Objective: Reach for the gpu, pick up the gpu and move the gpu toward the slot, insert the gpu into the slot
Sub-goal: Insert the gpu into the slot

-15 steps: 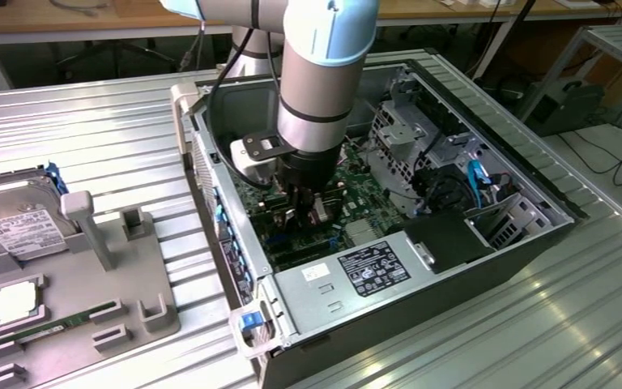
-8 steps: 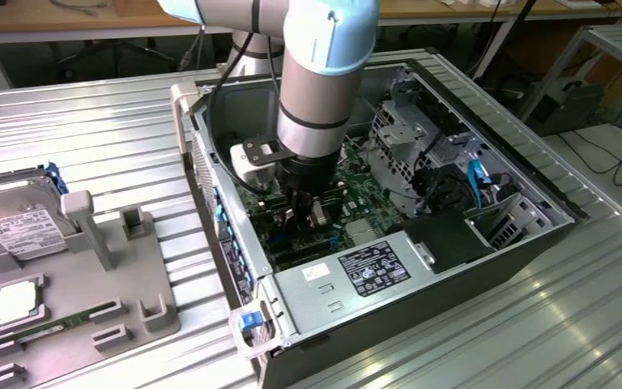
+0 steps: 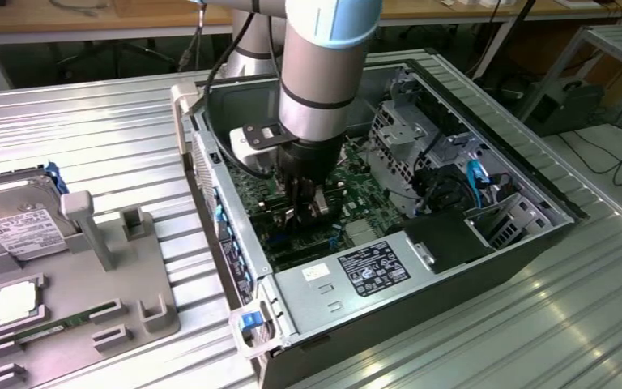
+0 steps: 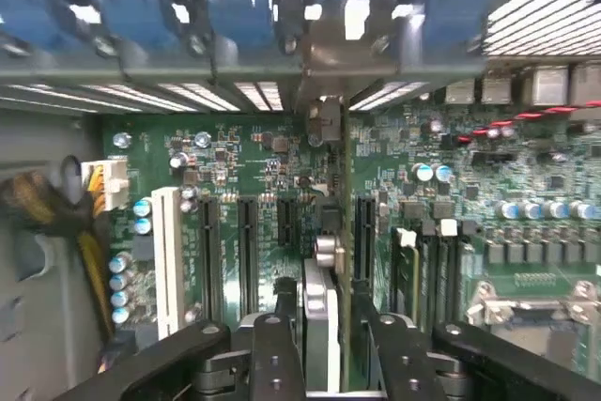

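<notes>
Ribbed table (image 3: 106, 130): bright glossy metal. Computer case (image 3: 398, 275) on it: dull grey sheet metal. Motherboard (image 4: 254, 157) inside case: glossy green.

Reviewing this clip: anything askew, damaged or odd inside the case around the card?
Nothing stands out. The gpu stands edge-on and upright on the motherboard, in line with the neighbouring slots, with the gripper straddling it. No visible damage or loose parts.

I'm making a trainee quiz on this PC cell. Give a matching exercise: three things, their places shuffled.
1 boxy silver hard drive
2 thin dark gpu card with silver bracket
3 black robot gripper

A on edge on the green motherboard
B down inside the open computer case
C on the grey tray outside the case

Pairs: 1-C, 2-A, 3-B
</notes>
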Motion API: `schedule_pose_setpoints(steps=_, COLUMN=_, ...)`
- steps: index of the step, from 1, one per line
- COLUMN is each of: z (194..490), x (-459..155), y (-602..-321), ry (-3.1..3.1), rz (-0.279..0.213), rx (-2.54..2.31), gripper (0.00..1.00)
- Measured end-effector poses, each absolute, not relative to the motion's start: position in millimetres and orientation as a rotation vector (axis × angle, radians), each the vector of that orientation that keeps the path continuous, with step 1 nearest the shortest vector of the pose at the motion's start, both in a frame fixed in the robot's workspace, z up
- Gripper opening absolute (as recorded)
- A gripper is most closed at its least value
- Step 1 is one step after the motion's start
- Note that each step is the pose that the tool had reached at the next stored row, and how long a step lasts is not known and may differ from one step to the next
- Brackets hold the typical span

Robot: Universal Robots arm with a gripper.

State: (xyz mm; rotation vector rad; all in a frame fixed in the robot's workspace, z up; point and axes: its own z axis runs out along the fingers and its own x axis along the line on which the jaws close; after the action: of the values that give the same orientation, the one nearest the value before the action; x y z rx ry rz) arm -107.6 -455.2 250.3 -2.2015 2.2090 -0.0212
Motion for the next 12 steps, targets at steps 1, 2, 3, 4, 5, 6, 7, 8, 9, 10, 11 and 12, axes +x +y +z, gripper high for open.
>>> schedule_pose_setpoints(steps=1, z=254, x=-108, y=-455, ry=2.208, rz=-0.022, rx=-2.201, gripper=0.35)
schedule_pose_setpoints(steps=2, z=259, x=-108, y=-455, ry=2.208, rz=-0.024, rx=-2.2, gripper=0.35)
schedule_pose_setpoints(steps=3, z=263, x=-108, y=-455, ry=2.207, rz=-0.025, rx=-2.199, gripper=0.35)
schedule_pose_setpoints(steps=4, z=267, x=-108, y=-455, ry=2.207, rz=-0.026, rx=-2.199, gripper=0.35)
schedule_pose_setpoints(steps=5, z=273, x=-108, y=-455, ry=2.206, rz=-0.027, rx=-2.198, gripper=0.35)
schedule_pose_setpoints(steps=6, z=278, x=-108, y=-455, ry=2.206, rz=-0.028, rx=-2.198, gripper=0.35)
schedule_pose_setpoints(steps=7, z=282, x=-108, y=-455, ry=2.205, rz=-0.029, rx=-2.198, gripper=0.35)
schedule_pose_setpoints(steps=8, z=283, x=-108, y=-455, ry=2.205, rz=-0.029, rx=-2.197, gripper=0.35)
schedule_pose_setpoints(steps=9, z=283, x=-108, y=-455, ry=2.205, rz=-0.029, rx=-2.197, gripper=0.35)
schedule_pose_setpoints(steps=10, z=283, x=-108, y=-455, ry=2.205, rz=-0.029, rx=-2.197, gripper=0.35)
schedule_pose_setpoints(steps=11, z=283, x=-108, y=-455, ry=2.205, rz=-0.03, rx=-2.197, gripper=0.33)
schedule_pose_setpoints(steps=12, z=283, x=-108, y=-455, ry=2.205, rz=-0.03, rx=-2.197, gripper=0.27)
